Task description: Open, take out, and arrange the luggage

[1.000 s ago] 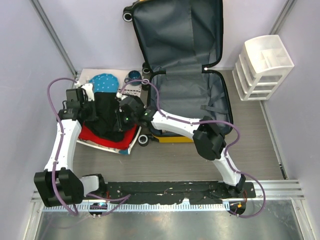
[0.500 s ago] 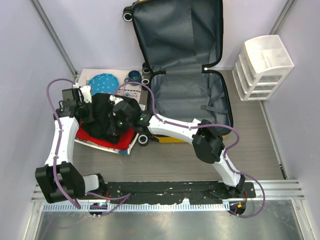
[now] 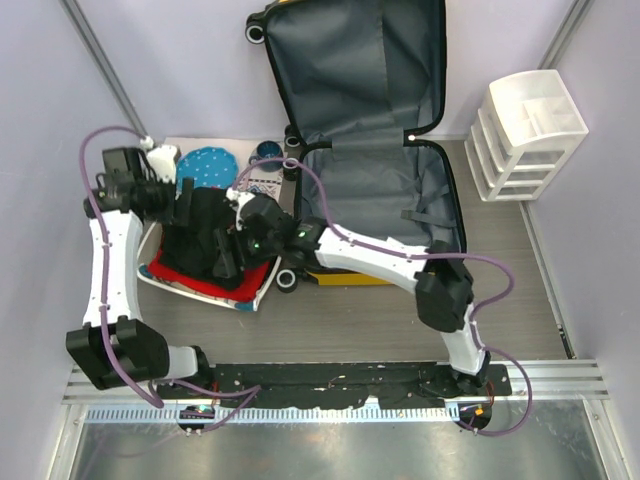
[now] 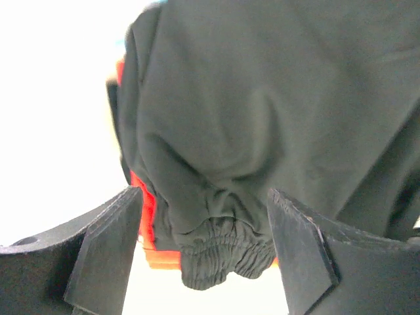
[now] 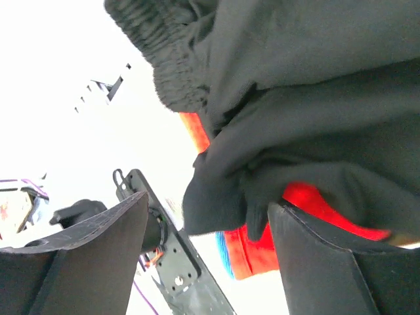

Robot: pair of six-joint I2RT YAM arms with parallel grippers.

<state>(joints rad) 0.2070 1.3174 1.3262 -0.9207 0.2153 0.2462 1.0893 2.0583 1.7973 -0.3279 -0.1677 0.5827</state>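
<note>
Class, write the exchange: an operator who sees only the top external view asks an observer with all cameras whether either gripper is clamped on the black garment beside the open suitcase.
Operator: Is the left gripper clamped on it?
Observer: No. It is open, and the elastic cuff of the black garment lies loose between its fingers.
Operator: And the other one?
Observer: The right gripper is open too; the cloth hangs unpinched between its fingers.

We see the luggage (image 3: 360, 190) lined with matt dark grey fabric, its shell edge smooth yellow plastic. The black garment (image 4: 262, 118) is soft matt cloth with a gathered ribbed cuff, lying over red cloth (image 5: 315, 197). The drawer unit (image 3: 525, 130) at the table's far right corner is smooth white plastic. The table (image 3: 350, 320) looks like matt grey wood grain; the rail (image 3: 560, 375) along its near edge is dull metal.
</note>
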